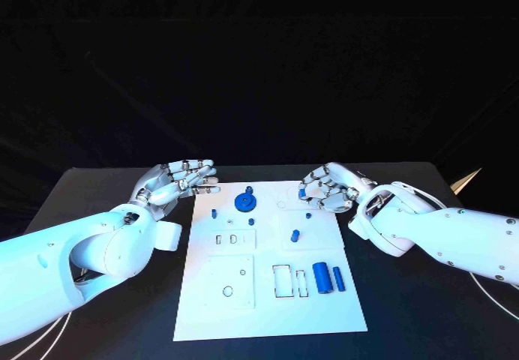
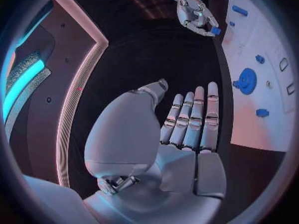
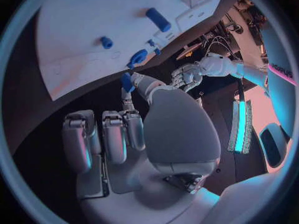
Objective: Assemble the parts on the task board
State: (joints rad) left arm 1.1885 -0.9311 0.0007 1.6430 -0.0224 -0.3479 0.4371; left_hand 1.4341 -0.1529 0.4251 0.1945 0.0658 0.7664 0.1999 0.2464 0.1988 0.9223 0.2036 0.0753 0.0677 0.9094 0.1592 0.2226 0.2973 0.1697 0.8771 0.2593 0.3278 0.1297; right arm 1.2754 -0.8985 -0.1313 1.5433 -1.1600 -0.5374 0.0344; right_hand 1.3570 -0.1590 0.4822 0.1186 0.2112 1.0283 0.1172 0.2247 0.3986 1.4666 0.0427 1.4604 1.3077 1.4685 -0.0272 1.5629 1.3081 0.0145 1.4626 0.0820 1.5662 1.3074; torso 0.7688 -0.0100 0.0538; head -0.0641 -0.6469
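The white task board (image 1: 271,307) lies in the middle of the black table. My right hand (image 1: 330,187) hovers over its far right corner and pinches a small blue part (image 1: 303,193) between thumb and finger; the right wrist view shows this blue part (image 3: 126,81) at the fingertips. My left hand (image 1: 178,182) floats off the board's far left corner, fingers stretched out and holding nothing. A blue round gear (image 1: 245,201) sits at the board's far middle. A thick blue cylinder (image 1: 321,277) and a thin blue bar (image 1: 338,279) lie on the near right.
Small blue pegs (image 1: 214,213) (image 1: 251,222) (image 1: 294,236) are spread over the board's middle. Rectangular slots (image 1: 281,280) open beside the cylinder. In the left wrist view the right hand (image 2: 193,12) hangs beyond the board's edge (image 2: 249,129). Black table surrounds the board.
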